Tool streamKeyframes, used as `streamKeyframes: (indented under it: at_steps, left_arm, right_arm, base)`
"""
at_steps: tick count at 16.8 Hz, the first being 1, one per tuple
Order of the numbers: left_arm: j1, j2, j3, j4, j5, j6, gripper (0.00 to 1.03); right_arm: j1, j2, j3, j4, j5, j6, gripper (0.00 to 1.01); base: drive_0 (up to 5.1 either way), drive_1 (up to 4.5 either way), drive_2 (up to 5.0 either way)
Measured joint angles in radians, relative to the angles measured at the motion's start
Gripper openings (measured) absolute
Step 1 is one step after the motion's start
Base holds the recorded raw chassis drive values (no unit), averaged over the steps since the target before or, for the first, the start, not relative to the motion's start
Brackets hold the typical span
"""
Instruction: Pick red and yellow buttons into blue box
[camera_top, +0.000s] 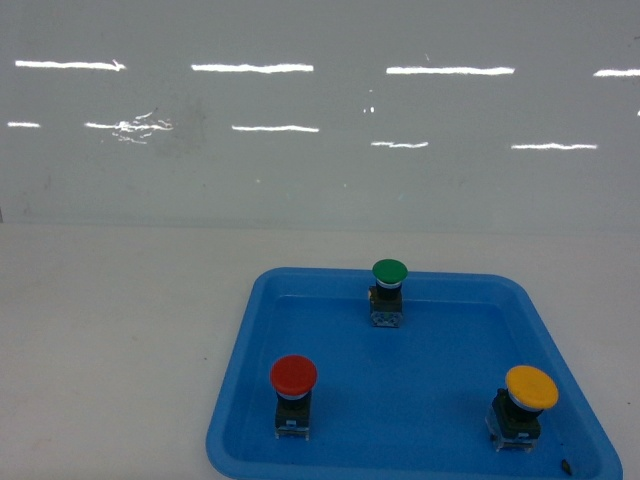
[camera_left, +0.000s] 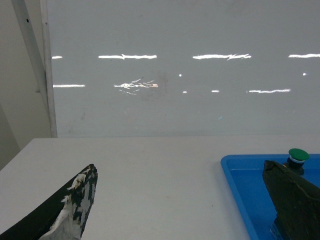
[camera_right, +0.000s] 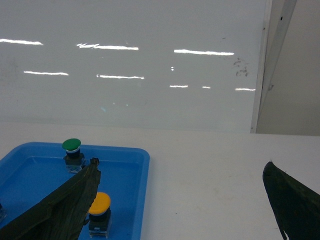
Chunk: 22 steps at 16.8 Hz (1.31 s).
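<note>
The red button (camera_top: 293, 375) stands upright at the front left of the blue box (camera_top: 232, 390), a shallow tray. At the tray's front right stands the yellow button (camera_top: 530, 388), which also shows in the right wrist view as the yellow button (camera_right: 99, 202). Neither gripper appears in the head view. My left gripper (camera_left: 180, 166) is open over bare table just left of the blue box (camera_left: 240, 180), holding nothing. My right gripper (camera_right: 181, 163) is open too, empty, over the table to the right of the blue box (camera_right: 142, 190).
A green button (camera_top: 389, 271) stands at the back middle of the tray, and shows as the green button (camera_left: 298, 154) and the green button (camera_right: 71, 145) in the wrist views. A glossy grey wall rises behind the white table (camera_top: 110, 340).
</note>
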Motion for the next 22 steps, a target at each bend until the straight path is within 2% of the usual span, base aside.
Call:
streamKeyframes:
  at_steps: [13, 14, 15, 17, 18, 19, 21, 22]
  left_arm:
    - [-0.001, 0.0, 0.0, 0.001, -0.002, 0.0, 0.98]
    - [-0.023, 0.006, 0.0, 0.012, -0.042, 0.007, 0.98]
    - [-0.091, 0.029, 0.0, 0.05, -0.103, 0.009, 0.98]
    - [-0.18, 0.076, 0.0, 0.103, -0.162, 0.023, 0.98]
    - [-0.239, 0.147, -0.001, 0.18, -0.216, 0.028, 0.98]
    - [-0.255, 0.181, -0.001, 0.219, -0.238, 0.033, 0.98]
    - [-0.301, 0.362, 0.0, 0.401, -0.275, 0.036, 0.98]
    - [-0.322, 0.507, 0.005, 0.516, -0.304, 0.054, 0.98]
  right_arm:
    - [0.0, 0.0, 0.0, 0.0, 0.0, 0.0, 0.98]
    - [0.0, 0.0, 0.0, 0.0, 0.0, 0.0, 0.98]
    - [0.0, 0.0, 0.0, 0.002, 0.0, 0.0, 0.98]
    - [-0.037, 0.03, -0.001, 0.071, -0.055, -0.001, 0.98]
    - [-0.082, 0.092, -0.002, 0.154, -0.097, -0.005, 0.98]
    - [-0.095, 0.135, -0.002, 0.195, -0.118, -0.005, 0.98]
    - [-0.098, 0.316, -0.002, 0.377, -0.161, -0.01, 0.98]
    - [-0.09, 0.442, 0.0, 0.494, -0.171, -0.019, 0.98]
  base:
    - [0.0, 0.0, 0.0]
    - [0.0, 0.0, 0.0]
    - [0.0, 0.0, 0.0]
    - [0.0, 0.0, 0.0]
    - [0.0, 0.0, 0.0]
    - [0.0, 0.0, 0.0]
    - [0.0, 0.0, 0.0]
    - [0.0, 0.0, 0.0]
